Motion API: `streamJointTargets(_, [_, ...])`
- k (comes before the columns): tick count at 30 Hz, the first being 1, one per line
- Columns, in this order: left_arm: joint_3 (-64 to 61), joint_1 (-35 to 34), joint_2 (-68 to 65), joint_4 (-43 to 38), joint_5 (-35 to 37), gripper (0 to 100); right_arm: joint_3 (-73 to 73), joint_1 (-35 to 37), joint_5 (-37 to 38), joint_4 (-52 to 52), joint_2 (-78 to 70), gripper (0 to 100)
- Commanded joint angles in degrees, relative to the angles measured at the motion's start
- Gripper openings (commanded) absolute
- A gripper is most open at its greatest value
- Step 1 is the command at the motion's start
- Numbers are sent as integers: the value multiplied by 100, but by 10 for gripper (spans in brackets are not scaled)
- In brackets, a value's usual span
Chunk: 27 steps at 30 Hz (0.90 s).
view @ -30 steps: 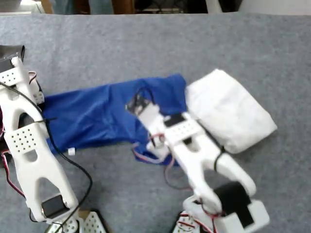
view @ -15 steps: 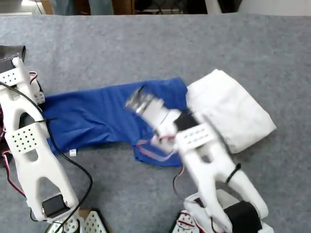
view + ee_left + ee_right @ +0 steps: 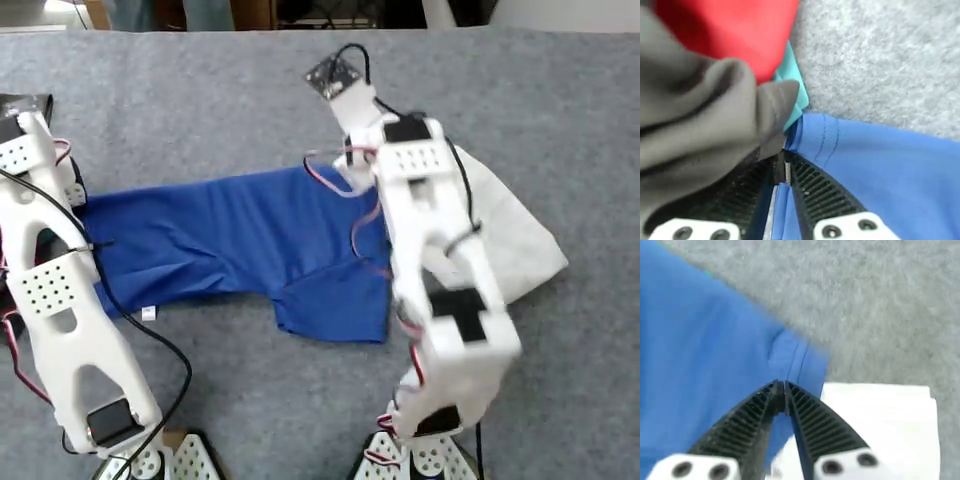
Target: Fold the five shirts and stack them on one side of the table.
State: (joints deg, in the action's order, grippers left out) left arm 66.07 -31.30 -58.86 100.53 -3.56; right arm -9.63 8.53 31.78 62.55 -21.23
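My left pincer [image 3: 781, 167] is shut and empty over the edge of the spread blue cloth shirt [image 3: 230, 235] in the middle of the grey counter [image 3: 200, 90]. My right pincer [image 3: 784, 389] is together and seems empty. If only one side pulls, the shirt may bunch or slip out.

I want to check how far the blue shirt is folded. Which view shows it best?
The high view: the blue shirt lies almost whole, spread out beside the white shirt. In the left wrist view its hemmed edge lies flat under the left hand; in the right wrist view one corner lies beyond the right hand.
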Motion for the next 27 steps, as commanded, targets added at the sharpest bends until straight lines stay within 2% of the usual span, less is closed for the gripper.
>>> streamJointTargets(1, [-338,4,440,26,-62,30,-1684,-193,-97,202,-1182,15])
streamJointTargets(5, [-831,-57,316,26,-62,30,-3029,-519,-62,589,-2615,15])
streamJointTargets(10, [-875,-136,-114,-123,-62,30,-4840,-809,-62,1160,-3987,15])
streamJointTargets(20, [-277,-409,-352,44,-88,30,-8365,-642,-44,2479,-5376,15])
streamJointTargets(24, [-224,-382,255,53,-193,29,-8611,-527,237,3068,-5235,15])
streamJointTargets(27, [-664,-189,1029,53,-255,29,-8620,-554,-167,3209,-4998,15])
